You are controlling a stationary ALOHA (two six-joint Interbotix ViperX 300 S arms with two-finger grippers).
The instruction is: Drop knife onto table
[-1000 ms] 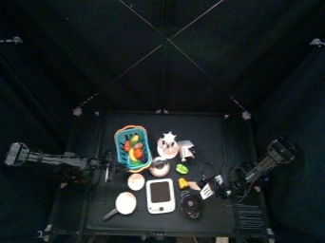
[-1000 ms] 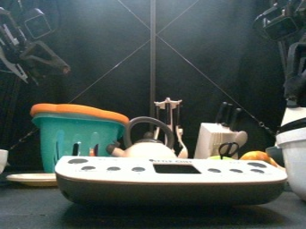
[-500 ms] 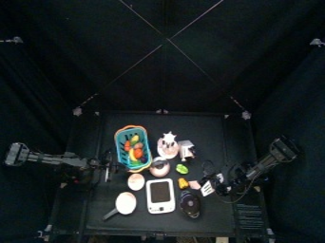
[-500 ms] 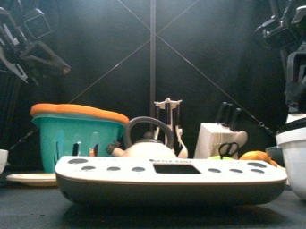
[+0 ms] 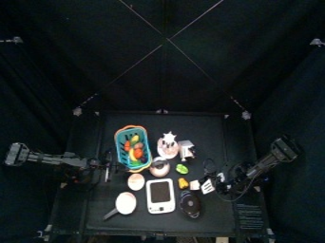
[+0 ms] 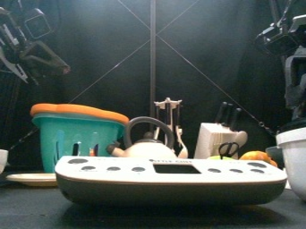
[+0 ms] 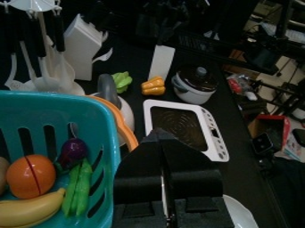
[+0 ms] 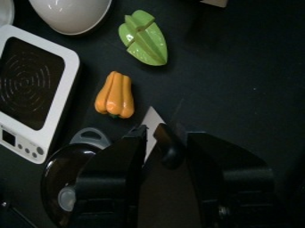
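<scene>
The knife [image 8: 152, 125] has a pale flat blade and is between the jaws of my right gripper [image 8: 149, 138], which has opened. The blade tip is just beside an orange toy pepper [image 8: 116, 93], above the black table [image 8: 244, 80]. In the left wrist view the blade [image 7: 161, 64] shows as a white upright strip behind the same pepper [image 7: 152, 86]. In the top view the right gripper [image 5: 223, 181] is over the table's [image 5: 214, 128] right front part. My left gripper [image 5: 91, 171] rests at the table's left side, jaws shut and empty [image 7: 167, 174].
A teal basket [image 5: 129, 144] of toy fruit, a white toy cooktop [image 5: 160, 195], a white knife block [image 6: 216, 139], a kettle [image 6: 149, 143], a green toy pepper [image 8: 145, 38], a black round pot [image 7: 194, 83] and a white bowl [image 8: 74, 11] crowd the table's middle and front.
The right arm has shifted slightly and its gripper has opened, letting the knife go. The left arm has not moved.
</scene>
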